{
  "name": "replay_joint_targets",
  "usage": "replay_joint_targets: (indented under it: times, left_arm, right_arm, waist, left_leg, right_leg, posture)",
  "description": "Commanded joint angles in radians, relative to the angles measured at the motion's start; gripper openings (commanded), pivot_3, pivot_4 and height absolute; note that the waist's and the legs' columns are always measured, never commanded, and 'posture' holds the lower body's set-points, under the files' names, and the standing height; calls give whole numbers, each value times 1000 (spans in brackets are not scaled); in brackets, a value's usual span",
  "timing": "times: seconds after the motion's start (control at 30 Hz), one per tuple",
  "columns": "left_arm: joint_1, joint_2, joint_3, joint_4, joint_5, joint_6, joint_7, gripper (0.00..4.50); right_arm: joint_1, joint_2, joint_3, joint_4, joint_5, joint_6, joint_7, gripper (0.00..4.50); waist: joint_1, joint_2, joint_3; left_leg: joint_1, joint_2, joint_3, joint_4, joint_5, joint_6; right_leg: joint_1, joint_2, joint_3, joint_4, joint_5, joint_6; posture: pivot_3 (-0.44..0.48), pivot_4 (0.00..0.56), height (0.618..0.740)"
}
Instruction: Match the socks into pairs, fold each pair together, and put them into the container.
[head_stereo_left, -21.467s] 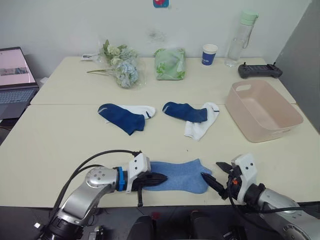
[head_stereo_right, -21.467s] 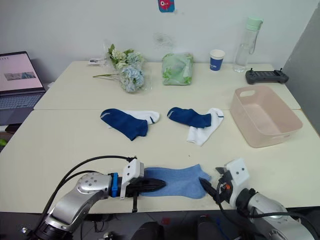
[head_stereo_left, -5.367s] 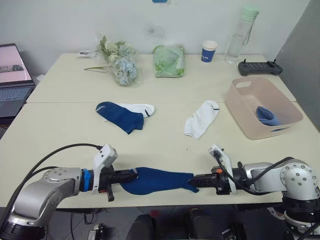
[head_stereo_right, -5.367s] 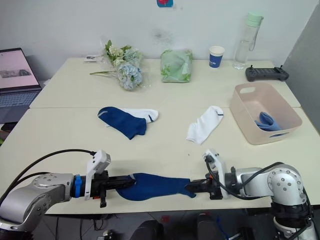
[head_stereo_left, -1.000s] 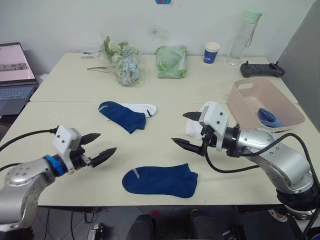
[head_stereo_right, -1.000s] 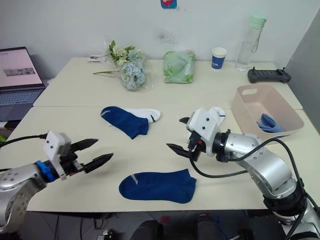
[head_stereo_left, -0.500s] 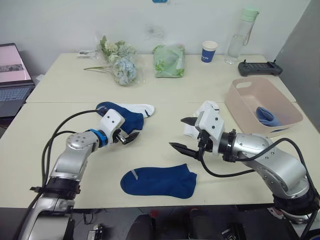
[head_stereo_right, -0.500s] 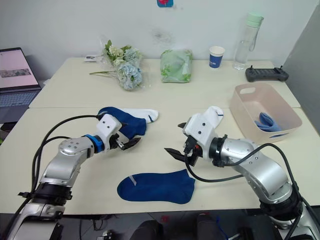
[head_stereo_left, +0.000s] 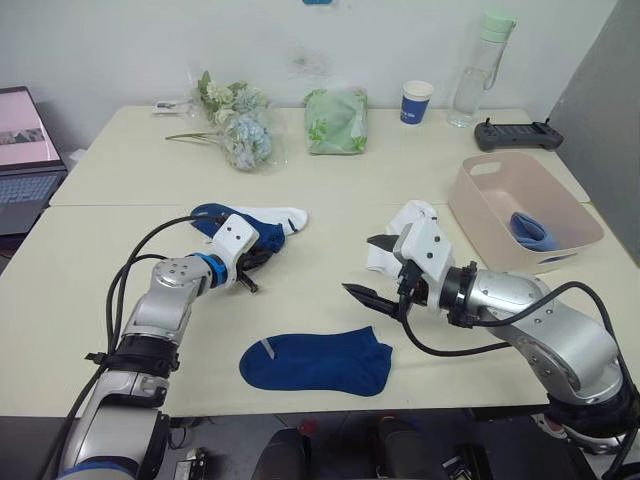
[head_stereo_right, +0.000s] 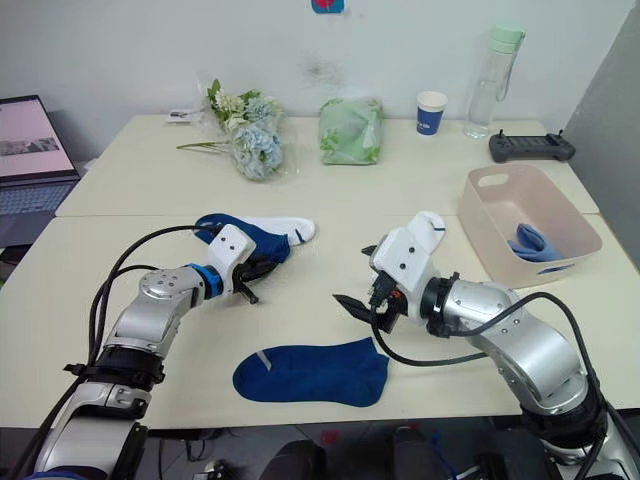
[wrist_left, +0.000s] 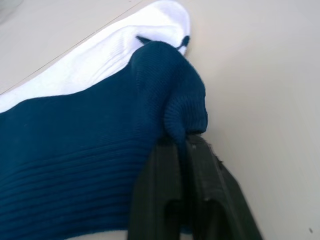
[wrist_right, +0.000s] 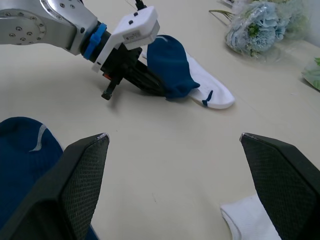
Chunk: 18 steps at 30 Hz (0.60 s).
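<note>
Closest to the table's front edge lies a navy sock (head_stereo_left: 316, 361), flat on the table (head_stereo_left: 90, 300), between the two arms and nearer than either gripper. Just beyond it on the right, the right gripper (head_stereo_left: 372, 265) hangs above the tabletop with its two black fingers spread wide and nothing between them; a white sock (head_stereo_left: 392, 240) lies partly behind it, on its far side. On the left, at about the same depth, the left gripper (head_stereo_right: 262, 264) has its fingers pinched tight on the near edge of a second navy sock (head_stereo_left: 228, 222), the cloth bunched up over the fingertips (wrist_left: 186, 165) in the wrist view. That sock lies on top of another white sock (head_stereo_left: 281, 216), which sticks out from under it towards the right gripper. Further back and off to the right of the right gripper sits the pink tub (head_stereo_left: 498, 235), with a light blue sock (head_stereo_left: 529, 230) lying inside it. Well beyond both grippers, along the back of the table, are a bunch of flowers (head_stereo_left: 238, 125), a green bag (head_stereo_left: 335, 121), a blue paper cup (head_stereo_left: 415, 102), a water bottle (head_stereo_left: 480, 68) and a black controller (head_stereo_left: 517, 136).
</note>
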Motion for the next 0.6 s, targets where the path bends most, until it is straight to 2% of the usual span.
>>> replay_joint_targets:
  times: [0.03,0.07,0.17,0.27,0.37,0.47,0.53,0.6]
  left_arm:
    - [28,43,56,-133,-61,78,-45,13]
    - [37,52,66,-169,-82,112,-56,13]
    - [92,108,107,-378,-245,358,-149,13]
    - [109,123,85,-506,-355,528,-189,13]
    - [86,85,57,-553,-401,610,-163,13]
    - [53,-1,-3,-547,-399,623,-125,13]
    - [45,-21,-19,-542,-397,628,-121,13]
    - [15,-99,-71,-491,-371,588,-95,13]
  right_arm:
    - [2,-3,-21,-38,-4,-11,2,4500]
    - [3,-3,-21,-38,-6,-12,3,4500]
    - [10,-7,-21,-40,-9,-15,7,4500]
    - [12,-11,-21,-40,-9,-14,10,4500]
    - [14,-20,-20,-42,-10,-12,14,4500]
    - [20,-37,-34,-47,-9,-6,19,4500]
    - [21,-41,-37,-49,-7,-4,18,4500]
    - [32,-56,-51,-64,-4,11,15,4500]
  waist:
    - [0,0,0]
    - [1,0,0]
    - [1,0,0]
    - [4,0,0]
    - [8,0,0]
    - [9,0,0]
    - [6,0,0]
    - [6,0,0]
  left_leg:
    - [0,0,0,0,0,0]
    - [-1,0,0,0,0,0]
    - [-3,0,0,0,0,0]
    - [-4,0,-1,0,0,0]
    - [-3,-1,-1,1,0,0]
    - [-3,-2,-1,1,0,0]
    - [-3,-2,-1,2,0,0]
    - [-3,-1,-1,2,0,0]
  right_leg:
    - [0,0,0,0,0,0]
    - [0,0,0,-1,0,0]
    - [-2,0,0,-1,0,0]
    - [-2,-1,0,-2,0,0]
    - [-1,-1,-1,-1,0,0]
    - [0,-1,-1,-1,0,1]
    - [0,-1,0,-1,1,1]
    - [0,-1,0,-1,1,1]
  posture:
    - [0,150,740]
    - [0,150,740]
    - [0,150,740]
    - [0,150,740]
    - [0,150,740]
    - [0,150,740]
    - [0,150,740]
    - [0,150,740]
